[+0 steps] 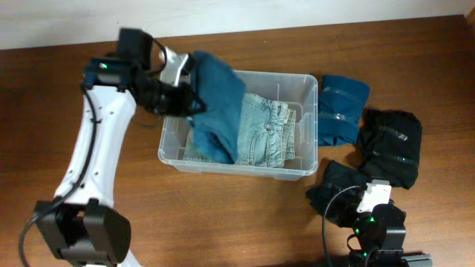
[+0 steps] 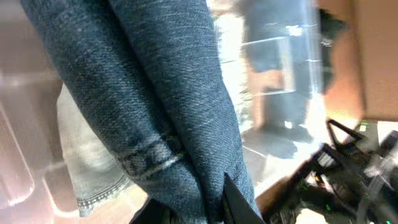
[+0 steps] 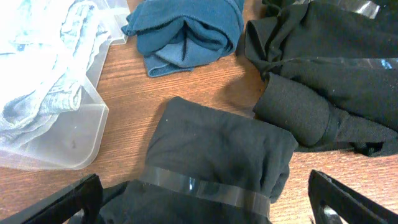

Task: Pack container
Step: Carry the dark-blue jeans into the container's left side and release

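Left arm [image 1: 95, 141]: white links, black joints, black cable
Right arm [image 1: 378, 222]: black, white block at 12 o'clock, green lights

No lettering, brand, number or sign can be read in any of the views. The container [image 1: 169, 137] near the middle of the overhead frame shows only glare on its clear walls. The white plate [image 1: 375, 194] on the right arm, at the lower right of that frame, is too small to tell whether it carries print. The clear band [image 3: 205, 186] around the black bundle, at the bottom of the right wrist frame, shows only shine.
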You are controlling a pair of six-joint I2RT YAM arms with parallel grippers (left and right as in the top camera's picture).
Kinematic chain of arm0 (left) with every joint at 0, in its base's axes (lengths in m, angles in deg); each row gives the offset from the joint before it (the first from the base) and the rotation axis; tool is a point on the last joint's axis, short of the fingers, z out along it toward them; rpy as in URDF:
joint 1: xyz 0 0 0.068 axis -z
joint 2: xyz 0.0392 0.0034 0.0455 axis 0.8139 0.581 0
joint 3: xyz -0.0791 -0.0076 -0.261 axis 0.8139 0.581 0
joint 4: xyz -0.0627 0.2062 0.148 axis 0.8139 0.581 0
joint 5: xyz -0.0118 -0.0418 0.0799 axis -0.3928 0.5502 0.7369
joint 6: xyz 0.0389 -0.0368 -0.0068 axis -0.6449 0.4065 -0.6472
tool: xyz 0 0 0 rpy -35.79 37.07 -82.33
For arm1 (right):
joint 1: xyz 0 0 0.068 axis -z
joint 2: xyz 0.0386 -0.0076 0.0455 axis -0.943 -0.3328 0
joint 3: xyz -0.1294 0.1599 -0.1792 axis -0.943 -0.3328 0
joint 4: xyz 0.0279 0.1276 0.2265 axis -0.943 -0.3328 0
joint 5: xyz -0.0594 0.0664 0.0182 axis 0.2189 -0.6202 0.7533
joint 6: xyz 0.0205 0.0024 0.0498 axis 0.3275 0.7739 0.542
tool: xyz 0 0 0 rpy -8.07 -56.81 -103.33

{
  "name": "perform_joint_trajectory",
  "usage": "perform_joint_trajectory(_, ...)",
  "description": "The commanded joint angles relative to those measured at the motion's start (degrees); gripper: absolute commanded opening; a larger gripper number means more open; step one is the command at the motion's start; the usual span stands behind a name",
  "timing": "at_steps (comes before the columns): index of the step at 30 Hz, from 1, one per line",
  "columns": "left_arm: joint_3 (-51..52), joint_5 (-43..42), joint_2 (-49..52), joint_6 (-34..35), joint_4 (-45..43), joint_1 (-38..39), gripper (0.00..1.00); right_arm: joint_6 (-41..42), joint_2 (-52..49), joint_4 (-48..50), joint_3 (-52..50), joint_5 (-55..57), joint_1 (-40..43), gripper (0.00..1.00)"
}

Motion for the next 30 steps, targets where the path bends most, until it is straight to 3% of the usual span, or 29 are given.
perform_joint_trajectory(1, 9.2, 2.5, -0.8, 7.7, -5.2, -0.4, 0.01, -0.2, 0.4, 0.0, -0.5, -0.1, 0.1, 0.98)
perform_joint_trajectory(3, 12.3, 5.1, -0.9, 8.6, -6.9, -0.5, 0.01, -0.2, 0.4, 0.0, -0.5, -0.1, 0.1, 0.99)
perform_joint_trajectory(7, 13.6, 9.0, -1.3, 8.8, -7.1, -2.0, 0.18, -0.2, 0.4, 0.0, -0.5, -0.1, 0.1, 0.99)
perform_joint_trajectory(9, 12.4, 9.0, -2.0, 9.0, -6.5, -2.7, 0.27, -0.2, 0.4, 0.0, -0.5, -0.1, 0.0, 0.98)
perform_joint_trajectory(14, 4.9, 10.1, -4.9, 9.7, -2.1, -5.0, 0.38, -0.2, 0.4, 0.0, -0.5, -0.1, 0.0, 0.98)
perform_joint_trajectory(23, -10.5, 32.4, -11.3, 9.8, 7.9, -13.3, 0.61, -0.2, 0.4, 0.0, -0.5, -0.1, 0.0, 0.98)
perform_joint_trajectory(28, -10.9, 33.4, -13.7, 9.8, 8.6, -19.5, 0.62, -0.2, 0.4, 0.0, -0.5, -0.1, 0.0, 0.98)
perform_joint_trajectory(30, -10.9, 28.9, -13.9, 8.1, 8.8, -20.2, 0.60, -0.2, 0.4, 0.0, -0.5, -0.1, 0.0, 0.98)
